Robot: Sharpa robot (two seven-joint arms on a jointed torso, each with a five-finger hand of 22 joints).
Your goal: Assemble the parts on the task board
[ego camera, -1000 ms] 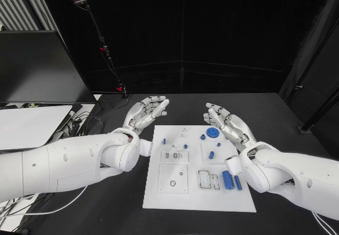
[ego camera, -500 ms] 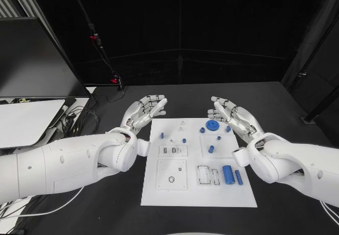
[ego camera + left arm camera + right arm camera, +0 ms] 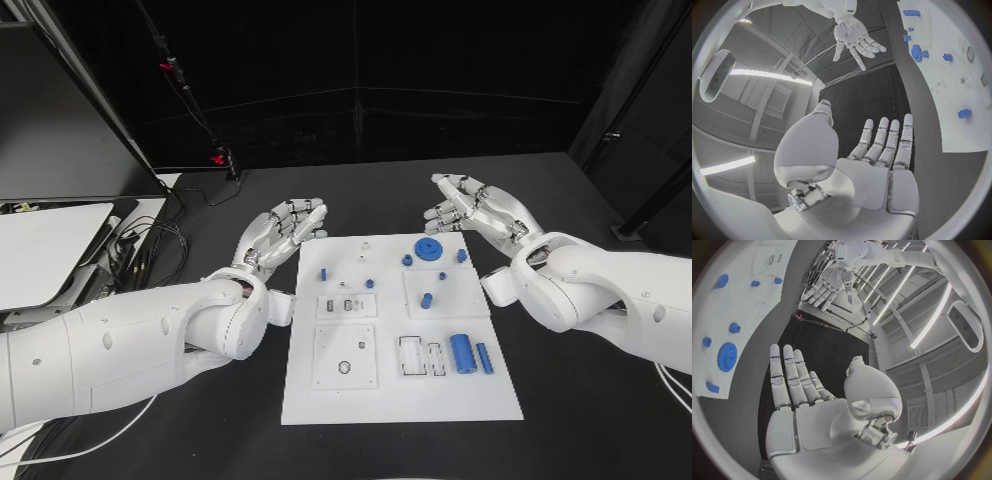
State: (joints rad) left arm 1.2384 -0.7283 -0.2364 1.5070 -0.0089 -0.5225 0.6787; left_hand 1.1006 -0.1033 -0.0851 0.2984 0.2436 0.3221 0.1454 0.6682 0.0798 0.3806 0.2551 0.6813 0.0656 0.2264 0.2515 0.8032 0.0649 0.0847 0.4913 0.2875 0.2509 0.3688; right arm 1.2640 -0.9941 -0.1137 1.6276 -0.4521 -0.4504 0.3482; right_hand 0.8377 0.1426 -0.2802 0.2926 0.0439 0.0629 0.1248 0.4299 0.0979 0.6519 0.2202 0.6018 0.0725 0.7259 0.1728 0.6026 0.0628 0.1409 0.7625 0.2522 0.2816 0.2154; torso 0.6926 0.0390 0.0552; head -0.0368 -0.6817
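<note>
Task board [image 3: 392, 395] — long axis away from robot

Both white arms reach forward over the black table, one from each side. The left hand [image 3: 283, 234] is held thumb up and palm inward with its fingers straight and slightly apart, holding nothing; in the left wrist view its flat palm and extended fingers [image 3: 886, 142] show plainly. The right hand [image 3: 476, 209] is also turned thumb up and palm inward, fingers spread and lightly curved, with nothing in it. The two hands sit well apart, palms roughly facing each other.
</note>
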